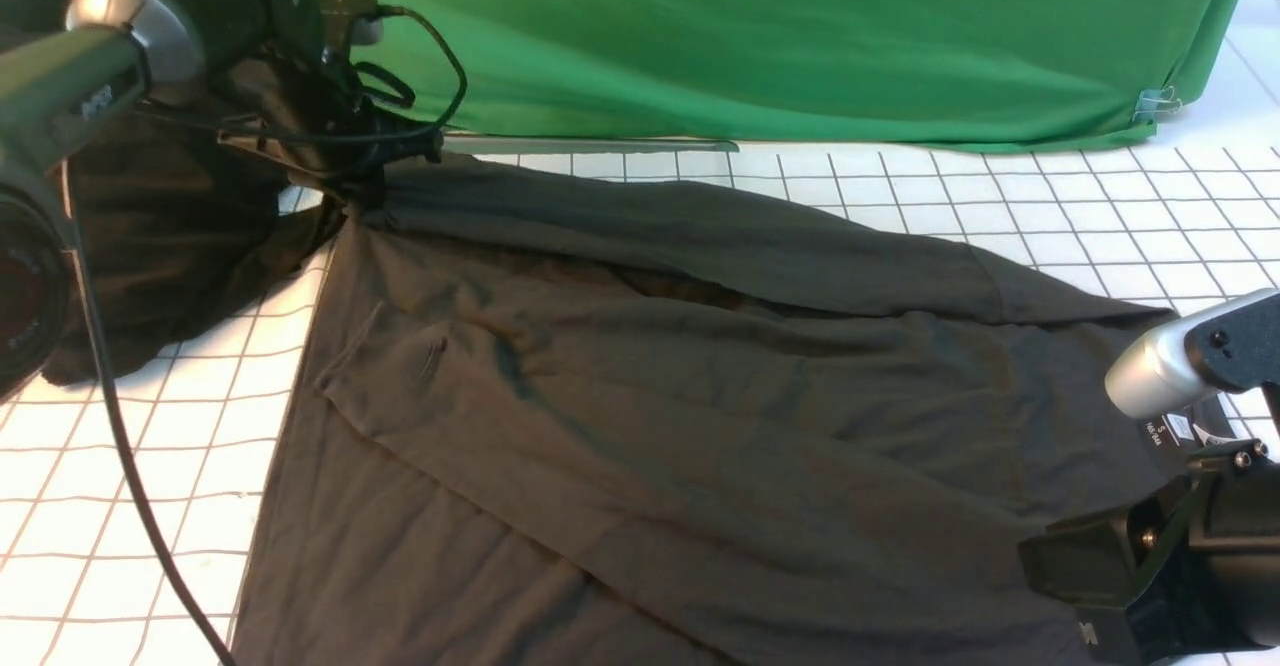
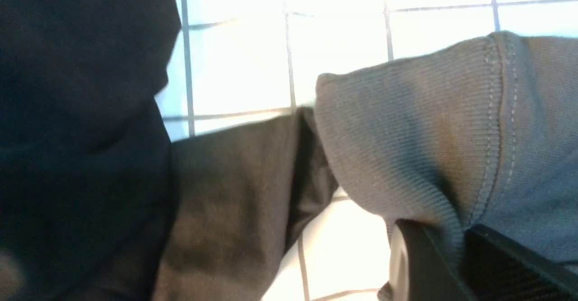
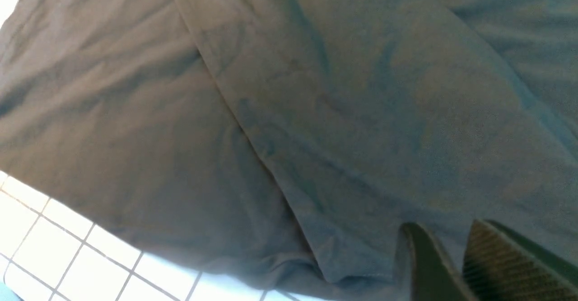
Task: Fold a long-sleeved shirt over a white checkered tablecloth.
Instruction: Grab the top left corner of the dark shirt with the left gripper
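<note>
White tag point(image 1: 1180, 429) unreadable; the shirt point(image 1: 700, 396) lay on the table, left claw point(image 2: 456, 242) clenched on it and right claw point(image 3: 447, 240) empty above it

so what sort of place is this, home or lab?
Likely a staged lab bench: a green cloth hangs as backdrop, held by a clip, and a white checkered tablecloth lies under the long-sleeved shirt.

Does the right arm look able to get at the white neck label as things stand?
Probably yes. The neck label lies bare on the long-sleeved shirt just beside the right arm, with nothing over it. And the right gripper is empty, so it has nothing to let go of first.
</note>
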Action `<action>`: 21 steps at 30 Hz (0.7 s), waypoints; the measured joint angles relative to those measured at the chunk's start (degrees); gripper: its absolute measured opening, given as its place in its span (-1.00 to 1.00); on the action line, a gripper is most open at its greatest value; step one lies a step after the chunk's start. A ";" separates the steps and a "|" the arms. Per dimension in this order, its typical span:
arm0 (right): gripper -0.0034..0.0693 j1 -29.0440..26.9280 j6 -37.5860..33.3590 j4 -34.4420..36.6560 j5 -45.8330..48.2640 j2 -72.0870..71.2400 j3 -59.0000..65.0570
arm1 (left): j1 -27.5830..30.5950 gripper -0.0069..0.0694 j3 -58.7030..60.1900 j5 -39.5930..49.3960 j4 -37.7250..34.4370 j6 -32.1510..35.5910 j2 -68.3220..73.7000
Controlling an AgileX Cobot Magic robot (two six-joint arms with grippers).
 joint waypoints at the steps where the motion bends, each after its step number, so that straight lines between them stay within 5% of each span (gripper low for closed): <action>1: -0.50 0.00 0.00 0.00 0.06 0.00 0.00 | 0.00 -0.41 0.00 0.62 0.00 0.09 0.30; 7: -0.50 0.00 0.00 0.00 1.66 0.00 0.00 | 0.00 0.26 0.00 1.98 0.81 0.26 2.25; 11: -0.50 0.00 0.00 0.00 2.13 0.00 0.00 | 0.00 0.38 0.00 1.93 0.97 0.31 2.20; 15: -0.50 0.00 0.00 -0.05 2.15 0.00 0.00 | 0.00 0.28 0.00 1.93 1.04 0.37 2.20; 21: -0.50 0.00 0.00 -0.05 2.15 0.00 0.00 | 0.00 -0.43 0.00 2.05 1.23 2.17 2.20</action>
